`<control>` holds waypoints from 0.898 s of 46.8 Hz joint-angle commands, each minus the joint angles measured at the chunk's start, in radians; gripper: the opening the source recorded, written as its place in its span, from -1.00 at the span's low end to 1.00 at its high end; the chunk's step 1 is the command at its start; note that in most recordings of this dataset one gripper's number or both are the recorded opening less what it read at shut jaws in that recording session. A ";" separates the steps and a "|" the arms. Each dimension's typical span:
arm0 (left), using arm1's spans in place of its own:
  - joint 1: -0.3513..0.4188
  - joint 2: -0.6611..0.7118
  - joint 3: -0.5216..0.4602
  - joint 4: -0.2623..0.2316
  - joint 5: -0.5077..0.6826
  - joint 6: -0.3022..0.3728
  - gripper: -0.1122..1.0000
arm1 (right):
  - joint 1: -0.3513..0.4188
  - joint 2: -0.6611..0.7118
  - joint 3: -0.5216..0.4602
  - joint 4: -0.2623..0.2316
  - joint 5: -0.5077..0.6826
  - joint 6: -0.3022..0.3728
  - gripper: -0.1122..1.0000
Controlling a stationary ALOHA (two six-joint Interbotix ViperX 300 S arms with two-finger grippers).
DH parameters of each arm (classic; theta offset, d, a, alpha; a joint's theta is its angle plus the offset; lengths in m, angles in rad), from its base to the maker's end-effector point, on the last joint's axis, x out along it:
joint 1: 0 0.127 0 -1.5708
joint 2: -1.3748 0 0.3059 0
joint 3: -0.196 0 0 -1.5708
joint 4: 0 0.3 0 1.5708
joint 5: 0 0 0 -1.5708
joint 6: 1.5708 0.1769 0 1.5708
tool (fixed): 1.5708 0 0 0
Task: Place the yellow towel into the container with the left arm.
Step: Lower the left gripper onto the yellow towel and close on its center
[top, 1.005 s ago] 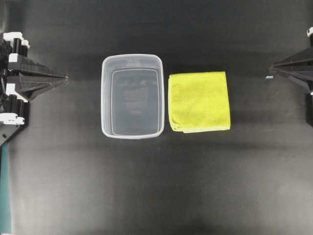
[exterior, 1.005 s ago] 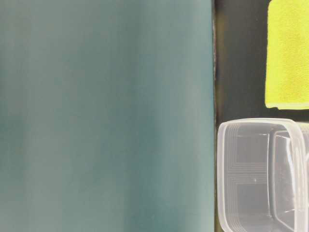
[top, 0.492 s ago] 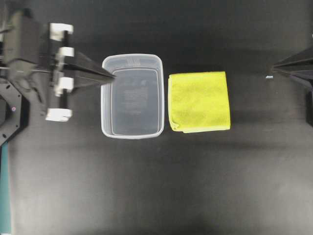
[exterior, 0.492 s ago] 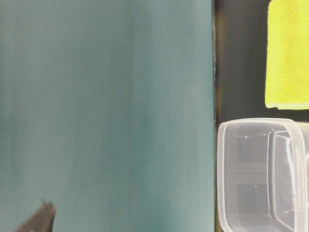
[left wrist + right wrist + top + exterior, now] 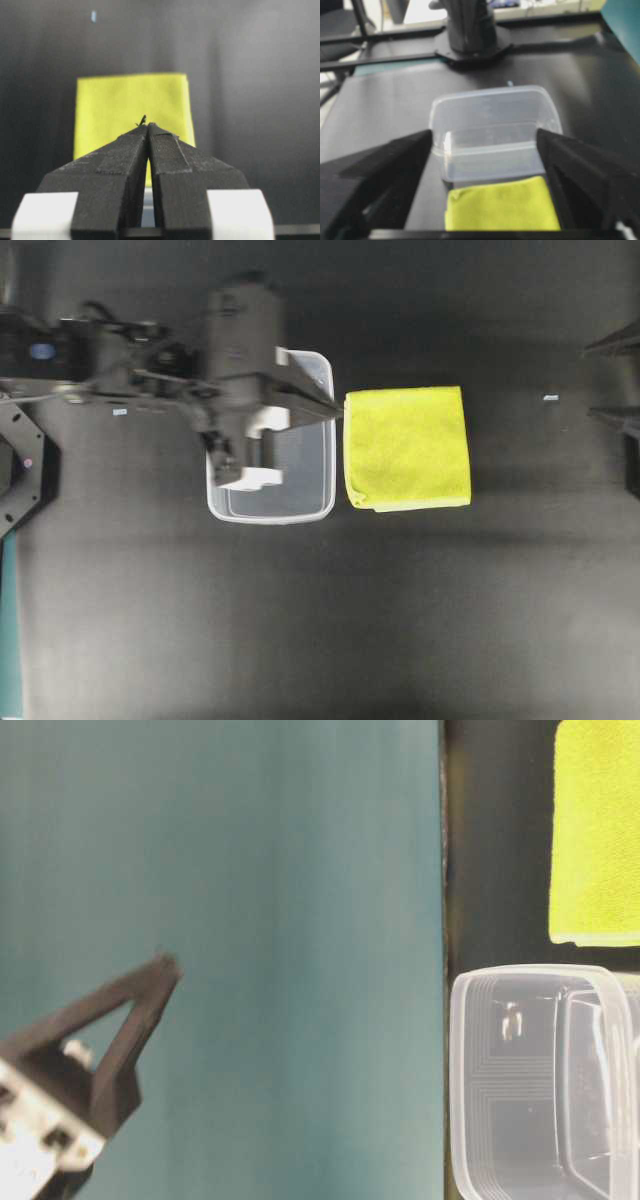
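- From overhead we see the towel (image 5: 407, 448) lying flat on the black table (image 5: 320, 620), just right of the container (image 5: 300, 502). The left arm (image 5: 150, 375) reaches over the container, its gripper (image 5: 335, 410) tip at the towel's left edge, fingers pressed nearly together. The right gripper (image 5: 612, 380) sits at the right border, fingers wide apart.
- At table level we see a black finger (image 5: 120, 1020) against a teal wall (image 5: 250, 870), the container (image 5: 540, 1080) lower right, the towel (image 5: 597, 830) above it.
- From the left wrist we see the fingers (image 5: 165, 165) narrow, holding nothing, the towel (image 5: 110, 105) beyond them.
- From the right wrist we see wide fingers (image 5: 390, 170) framing the container (image 5: 492, 130) and the towel (image 5: 502, 207) in front of it.
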 commanded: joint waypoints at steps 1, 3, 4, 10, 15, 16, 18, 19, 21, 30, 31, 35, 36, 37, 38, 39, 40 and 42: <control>0.012 0.043 -0.094 0.005 0.061 0.003 -0.62 | -0.002 -0.009 -0.021 0.002 -0.005 -0.002 0.69; 0.012 0.078 -0.132 0.005 0.095 0.005 -0.44 | -0.002 -0.018 -0.021 0.003 -0.008 -0.003 0.68; 0.012 0.094 -0.147 0.005 0.107 0.006 -0.34 | -0.003 -0.021 -0.021 0.002 -0.008 -0.003 0.67; 0.015 0.201 -0.268 0.005 0.209 0.014 0.33 | -0.003 -0.052 -0.021 0.003 -0.011 -0.003 0.63; 0.018 0.319 -0.400 0.005 0.359 0.035 0.76 | -0.003 -0.067 -0.023 0.002 -0.031 -0.009 0.64; 0.018 0.344 -0.425 0.005 0.385 0.040 0.80 | -0.003 -0.069 -0.023 0.002 -0.037 -0.009 0.64; 0.017 0.390 -0.471 0.005 0.431 0.052 0.84 | -0.003 -0.072 -0.025 0.002 -0.048 -0.009 0.63; 0.017 0.414 -0.491 0.005 0.451 0.058 0.84 | -0.003 -0.072 -0.025 0.002 -0.052 -0.009 0.63; 0.014 0.469 -0.538 0.005 0.495 0.075 0.84 | -0.003 -0.074 -0.026 0.002 -0.060 -0.009 0.64; 0.009 0.644 -0.657 0.005 0.534 0.117 0.83 | -0.003 -0.080 -0.029 0.002 -0.080 -0.005 0.63; 0.011 0.658 -0.661 0.003 0.534 0.118 0.83 | -0.002 -0.081 -0.031 0.002 -0.081 -0.005 0.63; 0.012 0.704 -0.672 0.005 0.534 0.121 0.83 | -0.003 -0.091 -0.037 0.002 -0.078 -0.006 0.63; 0.012 0.713 -0.670 0.005 0.534 0.121 0.83 | -0.002 -0.094 -0.038 0.002 -0.078 -0.008 0.63; 0.012 0.721 -0.670 0.005 0.534 0.123 0.83 | -0.003 -0.095 -0.040 0.002 -0.078 -0.008 0.63; 0.012 0.727 -0.670 0.005 0.534 0.123 0.83 | -0.003 -0.097 -0.040 0.002 -0.077 -0.008 0.63; 0.014 0.735 -0.669 0.005 0.534 0.124 0.83 | -0.003 -0.100 -0.041 0.002 -0.075 -0.008 0.63; 0.014 0.741 -0.669 0.005 0.534 0.126 0.83 | -0.003 -0.101 -0.043 0.000 -0.075 -0.008 0.63; 0.015 0.758 -0.669 0.005 0.531 0.129 0.83 | -0.003 -0.104 -0.044 0.002 -0.072 -0.008 0.63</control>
